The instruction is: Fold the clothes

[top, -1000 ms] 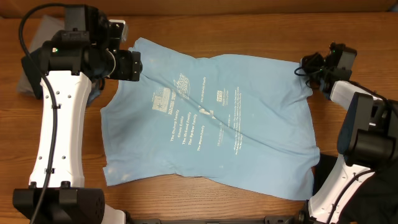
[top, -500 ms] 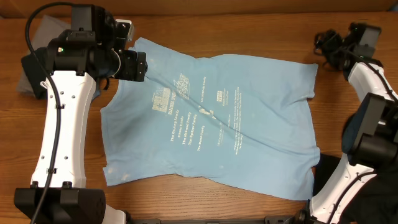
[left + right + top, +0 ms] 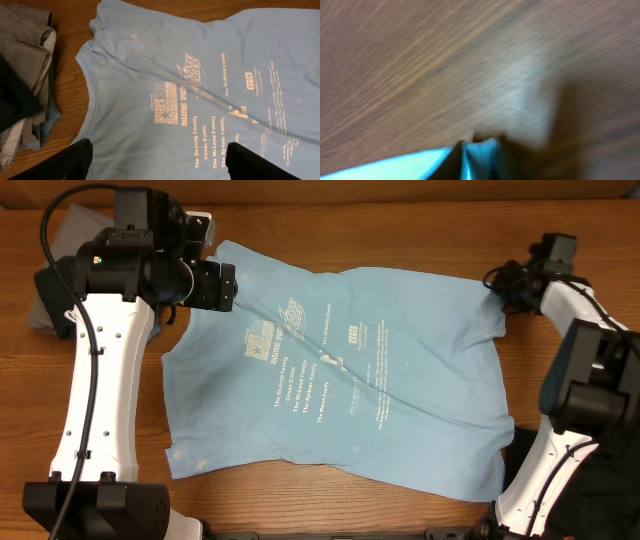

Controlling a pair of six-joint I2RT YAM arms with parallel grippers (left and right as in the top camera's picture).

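Overhead view shows the light blue T-shirt (image 3: 340, 370) spread, unfolded; left fingers (image 3: 65, 160) gape, right fingers (image 3: 503, 282) unreadable; next, both likely need edge grips.

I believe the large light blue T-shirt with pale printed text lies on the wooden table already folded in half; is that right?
Not quite. The light blue T-shirt lies on the wooden table spread open, not yet folded; the overhead view shows its whole print.
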